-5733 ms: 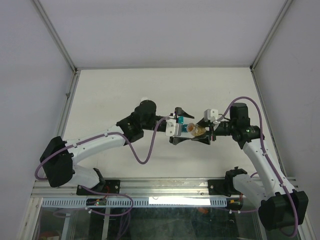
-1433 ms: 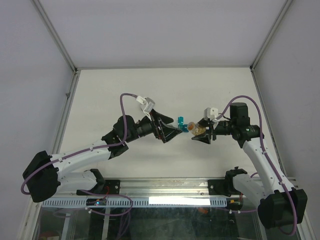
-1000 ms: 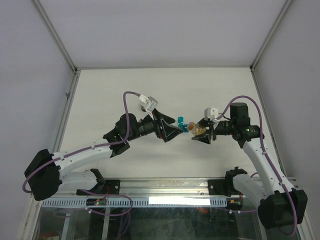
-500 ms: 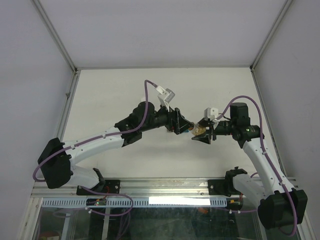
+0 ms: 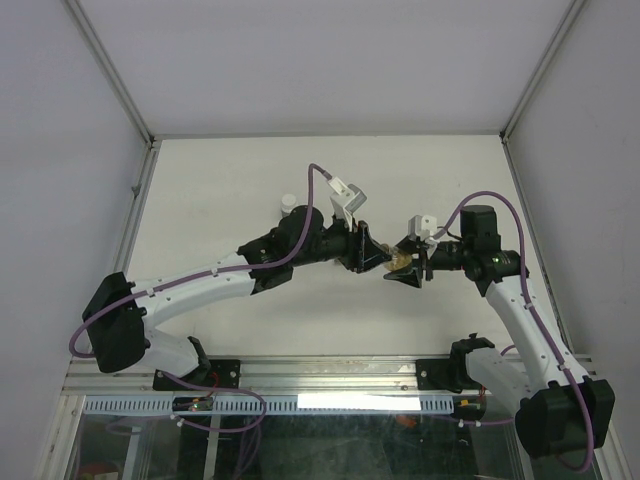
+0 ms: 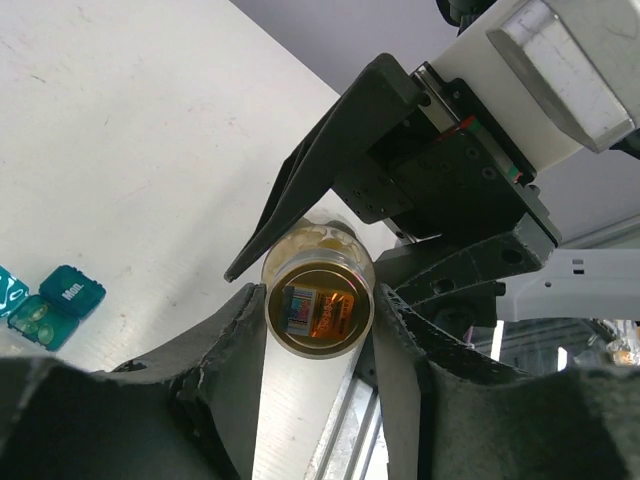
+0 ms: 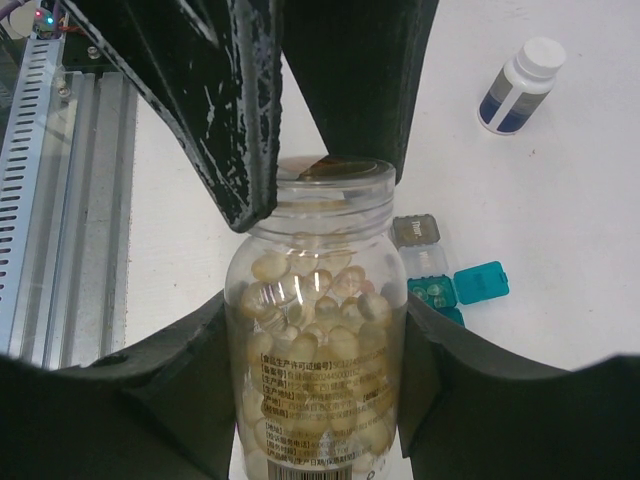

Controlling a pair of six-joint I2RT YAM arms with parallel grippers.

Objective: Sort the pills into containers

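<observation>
A clear bottle [image 7: 318,345] full of yellowish pills is held off the table, with my right gripper [image 7: 318,312] shut on its body. My left gripper [image 6: 318,296] faces it from the other side. Its fingers [image 7: 240,120] press on both sides of the bottle's top end [image 6: 318,310]. In the top view the two grippers meet at the bottle [image 5: 399,263] in mid-table. The containers lie on the table beneath: a teal box [image 7: 480,282] with its lid open, pills in its compartment [image 7: 432,292], and a small grey box [image 7: 415,230]. The left wrist view also shows the teal box [image 6: 70,290].
A white bottle with a blue label [image 7: 520,85] stands on the table beyond the containers and shows behind the left arm [image 5: 288,203]. A metal rail [image 5: 330,375] runs along the near table edge. Frame posts and white walls enclose the table.
My left gripper has swung right, from beside the teal box to the bottle, and its jaws have narrowed onto the bottle's top. The right arm and bottle have stayed still.
</observation>
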